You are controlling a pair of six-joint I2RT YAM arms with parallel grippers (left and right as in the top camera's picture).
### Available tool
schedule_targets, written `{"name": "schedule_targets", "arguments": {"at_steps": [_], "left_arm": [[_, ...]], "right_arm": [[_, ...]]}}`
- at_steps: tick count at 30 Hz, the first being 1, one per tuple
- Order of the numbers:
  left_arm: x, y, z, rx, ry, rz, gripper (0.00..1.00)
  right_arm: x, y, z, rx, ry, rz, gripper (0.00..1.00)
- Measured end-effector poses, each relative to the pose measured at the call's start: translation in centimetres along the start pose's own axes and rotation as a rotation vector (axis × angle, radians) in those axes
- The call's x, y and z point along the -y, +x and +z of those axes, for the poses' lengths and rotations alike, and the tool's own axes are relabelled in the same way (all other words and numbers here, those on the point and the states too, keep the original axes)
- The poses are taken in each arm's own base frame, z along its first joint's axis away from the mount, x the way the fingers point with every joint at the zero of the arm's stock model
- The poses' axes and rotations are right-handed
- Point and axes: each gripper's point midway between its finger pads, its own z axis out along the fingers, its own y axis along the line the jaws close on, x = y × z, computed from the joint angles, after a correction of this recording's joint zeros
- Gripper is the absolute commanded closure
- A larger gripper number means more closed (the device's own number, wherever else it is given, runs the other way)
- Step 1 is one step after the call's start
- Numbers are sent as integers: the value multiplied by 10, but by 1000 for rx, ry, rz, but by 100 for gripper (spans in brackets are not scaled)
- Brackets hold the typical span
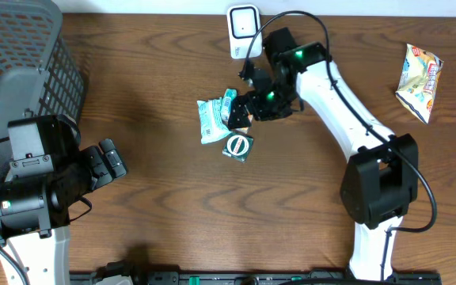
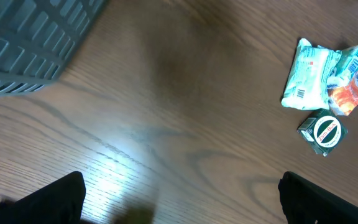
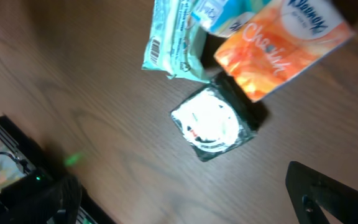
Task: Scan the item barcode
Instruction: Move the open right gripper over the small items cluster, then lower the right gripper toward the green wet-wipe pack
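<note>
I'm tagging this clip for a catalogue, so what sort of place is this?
Probably a mock shop checkout on a wooden table: what looks like a white barcode scanner, a grey plastic basket, and small packaged goods like the teal packet and snack bag.

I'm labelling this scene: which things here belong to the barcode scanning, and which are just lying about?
For the job: scanner; teal packet; orange packet; dark sachet.
Probably just lying about: basket; snack bag, far from the pile.
</note>
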Motion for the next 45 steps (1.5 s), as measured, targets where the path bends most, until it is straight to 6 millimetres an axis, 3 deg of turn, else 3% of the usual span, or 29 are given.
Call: {"name": "schedule_targets", "arguments": {"at_steps": [8, 12, 16, 23, 36, 45], "left_arm": [[0, 0, 0, 0, 0, 0, 2], [0, 0, 0, 0, 0, 0, 2], [0, 0, 0, 0, 0, 0, 2], [0, 0, 0, 0, 0, 0, 2], [0, 0, 0, 0, 0, 0, 2], [0, 0, 0, 0, 0, 0, 3]], "right_arm": [[-2, -8, 5, 30, 48, 8, 1], [4, -23, 5, 90, 97, -15, 9], [-5, -33, 10, 127, 118, -42, 14], [-6, -27, 17, 114, 169, -16, 14], [3, 16, 54, -21, 204, 40, 8], [2, 3, 55, 29, 197, 25, 6]]}}
